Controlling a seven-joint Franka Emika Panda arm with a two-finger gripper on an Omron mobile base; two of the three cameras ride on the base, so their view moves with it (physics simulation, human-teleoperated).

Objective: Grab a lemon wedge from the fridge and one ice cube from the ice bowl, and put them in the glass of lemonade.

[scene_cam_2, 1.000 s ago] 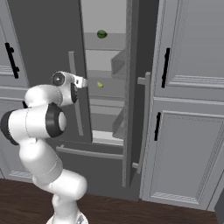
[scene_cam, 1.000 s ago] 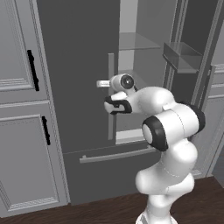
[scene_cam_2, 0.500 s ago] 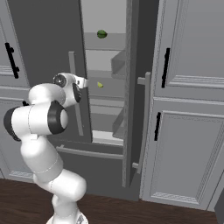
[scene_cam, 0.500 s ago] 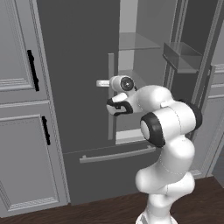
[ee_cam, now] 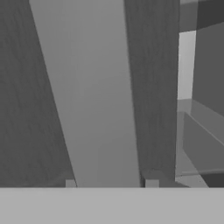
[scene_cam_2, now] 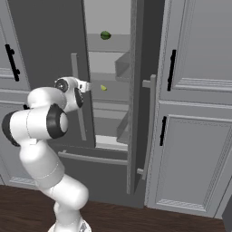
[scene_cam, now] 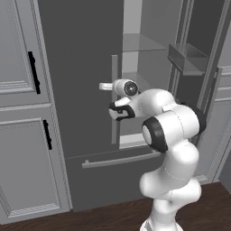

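The fridge [scene_cam: 81,67] has its left door closed and its right door [scene_cam_2: 140,90] swung open. A tiny yellow-green lemon wedge [scene_cam_2: 103,88] lies on a middle shelf inside. My gripper [scene_cam: 105,86] is at the left door's long vertical handle [scene_cam: 114,103], about mid-height. In the hand view the handle [ee_cam: 96,96] runs up between my fingertips [ee_cam: 152,183], and the gripper [ee_cam: 111,183] is open around it. From the right base view the gripper [scene_cam_2: 86,85] sits at the handle [scene_cam_2: 77,104], left of the wedge. The ice bowl and the glass of lemonade are out of view.
A dark green round item [scene_cam_2: 105,35] rests on the upper shelf. Bins hang on the open door [scene_cam: 187,58]. Light grey panelled cabinets with black handles flank the fridge [scene_cam: 22,135] [scene_cam_2: 195,136]. The bottom drawer bar [scene_cam: 119,160] is below my arm.
The arm stays at the left door handle in almost the same pose; the elbow has shifted slightly. The doors and the wedge have not moved.
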